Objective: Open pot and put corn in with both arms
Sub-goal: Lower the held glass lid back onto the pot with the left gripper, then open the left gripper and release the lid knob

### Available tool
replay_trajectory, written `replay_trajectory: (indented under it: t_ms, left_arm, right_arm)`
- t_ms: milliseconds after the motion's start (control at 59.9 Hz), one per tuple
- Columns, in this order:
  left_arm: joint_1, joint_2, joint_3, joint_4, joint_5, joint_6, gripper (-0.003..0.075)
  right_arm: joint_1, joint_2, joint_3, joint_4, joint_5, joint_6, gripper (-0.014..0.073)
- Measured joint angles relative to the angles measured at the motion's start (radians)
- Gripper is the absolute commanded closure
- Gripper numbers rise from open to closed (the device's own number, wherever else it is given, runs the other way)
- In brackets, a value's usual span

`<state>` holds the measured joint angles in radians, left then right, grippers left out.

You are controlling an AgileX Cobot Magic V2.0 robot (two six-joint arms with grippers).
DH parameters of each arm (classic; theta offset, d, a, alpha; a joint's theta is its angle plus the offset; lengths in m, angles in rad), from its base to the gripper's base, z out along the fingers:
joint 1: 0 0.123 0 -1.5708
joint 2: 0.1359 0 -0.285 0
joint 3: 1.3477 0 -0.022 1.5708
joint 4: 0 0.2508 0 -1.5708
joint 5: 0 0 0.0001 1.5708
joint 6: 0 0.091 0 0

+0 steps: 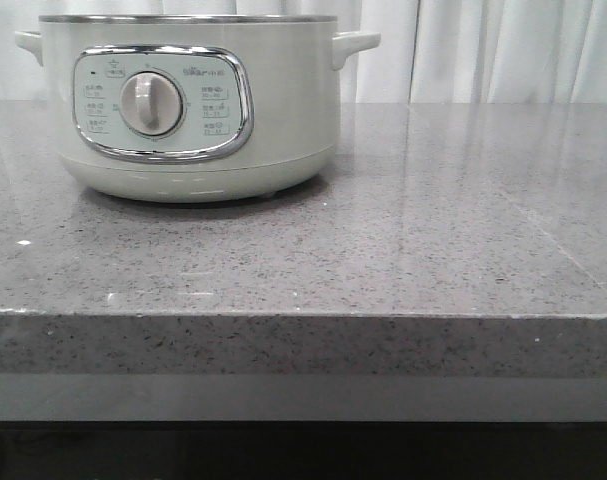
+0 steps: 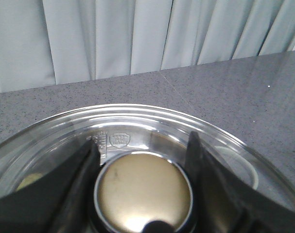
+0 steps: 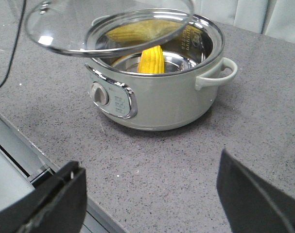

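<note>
Corn (image 3: 152, 59) lies inside the pot (image 3: 157, 92), leaning against the shiny steel inner wall, which mirrors it in yellow. It is seen only in the right wrist view; the front view looks at the pot from the side and the inside is hidden.

Pot (image 1: 188, 105) stands on the grey speckled counter (image 1: 433, 230), toward the left and far side as the robot faces, control panel and dial (image 1: 150, 103) turned to the robot. One side handle (image 3: 216, 74) is clear in the right wrist view.

Glass lid (image 3: 108, 24), steel-rimmed, is off the pot and held tilted in the air above it, overlapping part of the opening.

Left gripper (image 2: 143, 182): both dark fingers (image 2: 79, 187) clamped on the lid's round brass-coloured knob (image 2: 144, 191), one each side, touching it. Glass dome of the lid (image 2: 137, 121) spreads out below the fingers.

Right gripper (image 3: 149, 194): fingers (image 3: 60, 199) wide apart, nothing between them, above bare counter on the near side of the pot, well apart from it.

Pale curtain (image 1: 483, 50) behind the counter.
</note>
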<state>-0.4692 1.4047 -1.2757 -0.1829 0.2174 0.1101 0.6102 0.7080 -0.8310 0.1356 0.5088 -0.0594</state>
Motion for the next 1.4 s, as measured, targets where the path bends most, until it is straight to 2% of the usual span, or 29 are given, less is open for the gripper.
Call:
replay_trajectory:
  t_ms: [184,585,1203,1270,1403]
  left_arm:
    - [0.000,0.117,-0.070,0.012,-0.027,0.002,0.0512]
    - [0.000,0.211,-0.077,0.053,-0.157,0.002,0.0512]
    - [0.000,0.245,-0.088,0.034,-0.145,0.002,0.0508]
    - [0.000,0.245,-0.088,0.034,-0.143,0.002,0.0488]
    - [0.000,0.245,-0.088,0.032,-0.143,0.004,0.0329]
  right_arm:
    - [0.000,0.000,0.000,0.000,0.000,0.000,0.0022]
    - [0.000,0.000,0.000,0.000,0.000,0.000,0.0022]
    - [0.000,0.000,0.000,0.000,0.000,0.000,0.0022]
    - [0.000,0.000,0.000,0.000,0.000,0.000,0.0022]
    - [0.000,0.000,0.000,0.000,0.000,0.000,0.0022]
